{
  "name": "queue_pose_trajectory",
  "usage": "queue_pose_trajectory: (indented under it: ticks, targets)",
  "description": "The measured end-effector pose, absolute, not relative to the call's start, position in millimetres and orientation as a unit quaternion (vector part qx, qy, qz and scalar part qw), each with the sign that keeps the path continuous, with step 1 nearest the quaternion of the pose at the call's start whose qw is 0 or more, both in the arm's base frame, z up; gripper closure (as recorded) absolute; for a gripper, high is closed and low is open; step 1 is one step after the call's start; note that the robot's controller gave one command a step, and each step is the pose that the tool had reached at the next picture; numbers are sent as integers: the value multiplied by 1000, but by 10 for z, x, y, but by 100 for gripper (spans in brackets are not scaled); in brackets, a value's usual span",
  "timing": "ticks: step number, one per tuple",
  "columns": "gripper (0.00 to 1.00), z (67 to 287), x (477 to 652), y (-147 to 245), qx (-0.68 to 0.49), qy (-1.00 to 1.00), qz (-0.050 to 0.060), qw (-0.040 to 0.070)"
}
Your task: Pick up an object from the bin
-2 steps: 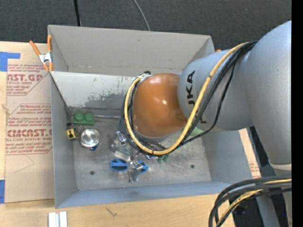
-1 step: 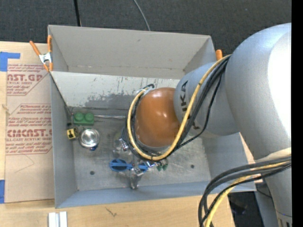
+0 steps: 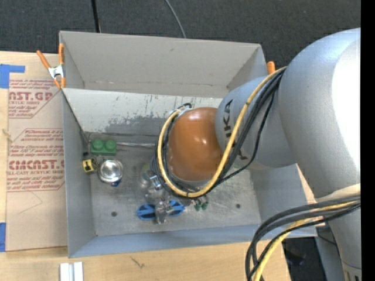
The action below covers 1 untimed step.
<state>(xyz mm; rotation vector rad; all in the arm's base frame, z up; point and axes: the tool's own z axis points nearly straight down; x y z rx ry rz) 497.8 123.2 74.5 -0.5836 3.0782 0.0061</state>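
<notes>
Grey sheet metal formed the bin, its floor scuffed and scratched, and I saw few things in it. By the left wall sat a green block with two round studs. Just in front of it lay a shiny silver domed thing, with a small yellow-and-black piece beside it at the wall. Near the front wall lay a blue plastic thing, flat and long, and the gripper was low over it. A tiny green bit lay just to their right. The arm's glossy orange cover, ringed by cables, blocked my view, so I could not tell whether the claw was spread, pressed together or pinching the blue thing.
</notes>
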Motion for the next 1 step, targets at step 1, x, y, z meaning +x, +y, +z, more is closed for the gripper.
queue_pose_trajectory:
  ticks: [1]
  targets:
    - [100, 2245, 5197, 1025, -221, 975, 0, 5]
